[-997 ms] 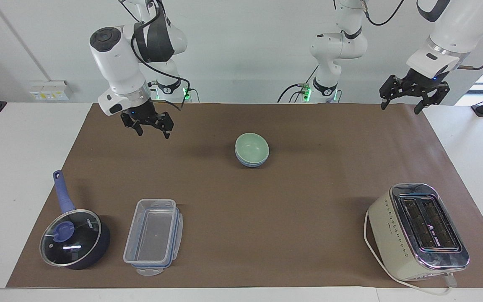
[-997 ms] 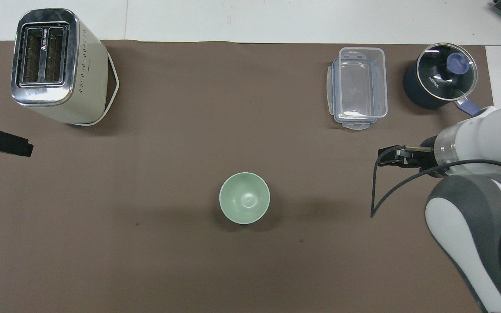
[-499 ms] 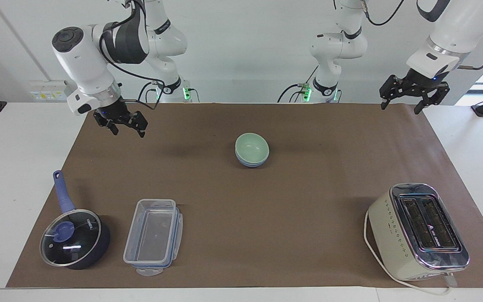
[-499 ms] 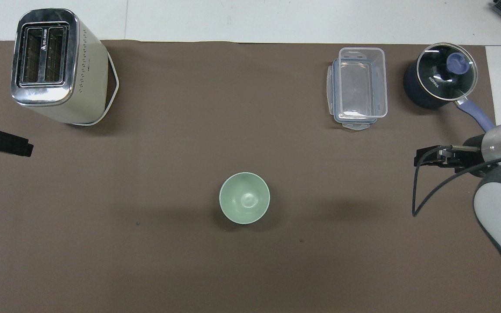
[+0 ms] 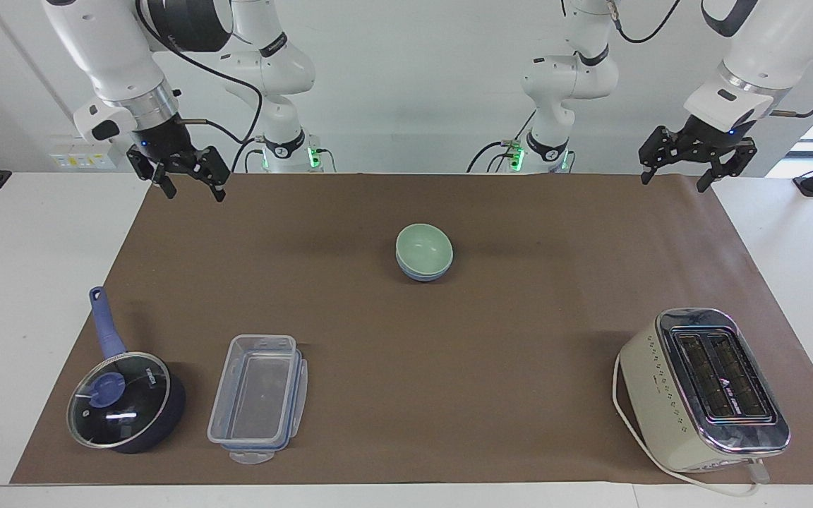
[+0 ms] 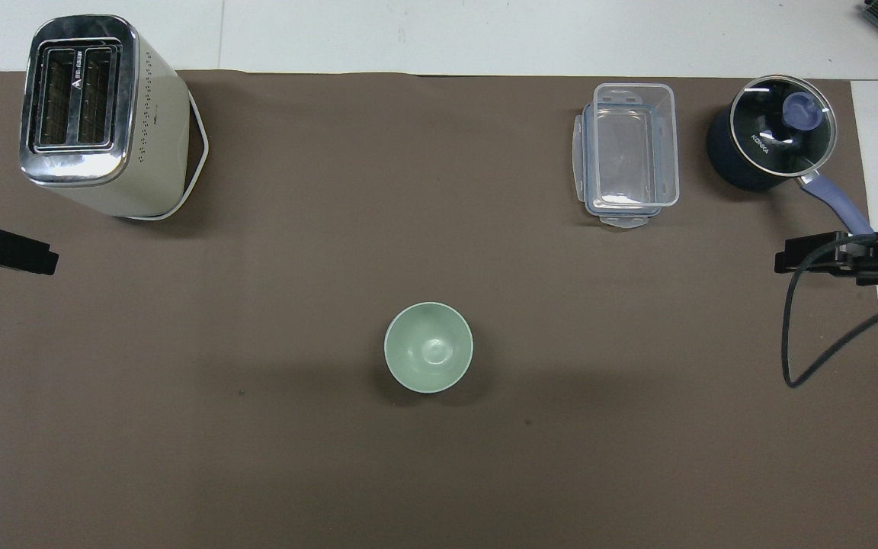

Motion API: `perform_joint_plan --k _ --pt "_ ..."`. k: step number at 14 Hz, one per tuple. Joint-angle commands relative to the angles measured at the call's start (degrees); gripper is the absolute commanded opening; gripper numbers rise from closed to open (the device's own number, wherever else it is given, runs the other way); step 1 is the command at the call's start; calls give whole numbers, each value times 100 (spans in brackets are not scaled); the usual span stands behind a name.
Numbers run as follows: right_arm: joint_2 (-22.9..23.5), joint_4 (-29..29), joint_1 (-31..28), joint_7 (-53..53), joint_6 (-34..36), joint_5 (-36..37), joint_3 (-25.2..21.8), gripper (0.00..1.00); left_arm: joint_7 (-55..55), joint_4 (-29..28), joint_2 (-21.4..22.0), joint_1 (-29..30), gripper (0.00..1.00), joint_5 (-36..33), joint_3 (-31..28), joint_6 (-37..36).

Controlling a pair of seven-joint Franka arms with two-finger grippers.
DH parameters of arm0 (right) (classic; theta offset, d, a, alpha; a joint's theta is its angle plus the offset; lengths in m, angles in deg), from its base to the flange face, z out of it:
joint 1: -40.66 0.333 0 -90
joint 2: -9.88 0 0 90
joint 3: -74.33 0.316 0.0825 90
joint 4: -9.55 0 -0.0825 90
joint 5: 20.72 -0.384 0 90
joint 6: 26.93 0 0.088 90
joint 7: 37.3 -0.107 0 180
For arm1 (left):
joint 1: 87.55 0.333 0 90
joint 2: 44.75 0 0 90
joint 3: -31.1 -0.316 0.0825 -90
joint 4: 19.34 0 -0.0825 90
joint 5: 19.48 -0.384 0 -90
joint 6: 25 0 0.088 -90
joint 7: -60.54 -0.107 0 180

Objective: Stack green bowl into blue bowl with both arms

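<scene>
The pale green bowl (image 5: pixel 423 247) sits nested inside the blue bowl (image 5: pixel 420 274) in the middle of the brown mat. In the overhead view only the green bowl (image 6: pixel 429 357) shows, and it hides the blue one beneath it. My right gripper (image 5: pixel 193 186) hangs open and empty over the mat's edge at the right arm's end, well apart from the bowls. It shows at the edge of the overhead view as the right gripper (image 6: pixel 797 258). My left gripper (image 5: pixel 674 179) waits open and empty over the mat's corner at the left arm's end, seen from above as the left gripper (image 6: pixel 35 259).
A cream toaster (image 5: pixel 703 388) stands farther from the robots at the left arm's end. A clear plastic container (image 5: pixel 258 398) and a dark-blue glass-lidded saucepan (image 5: pixel 124 402) stand farther out at the right arm's end. The brown mat (image 5: pixel 449 353) covers the table.
The right gripper has risen and drawn away from the bowls toward the right arm's end of the table. The left arm and the stacked bowls have not moved.
</scene>
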Motion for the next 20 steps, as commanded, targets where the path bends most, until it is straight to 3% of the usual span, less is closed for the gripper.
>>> perform_joint_plan --k 1,3,10,20 --pt "61 656 0 55 459 153 52 100 64 -12 58 59 100 -120 64 -50" --pt "78 948 26 90 671 346 105 100 64 -12 58 59 100 -120 64 -50" --pt "8 589 26 643 426 408 131 100 64 -12 58 59 100 -120 64 -50" --pt "-19 632 -53 626 785 531 43 100 64 -12 58 59 100 -120 64 -50"
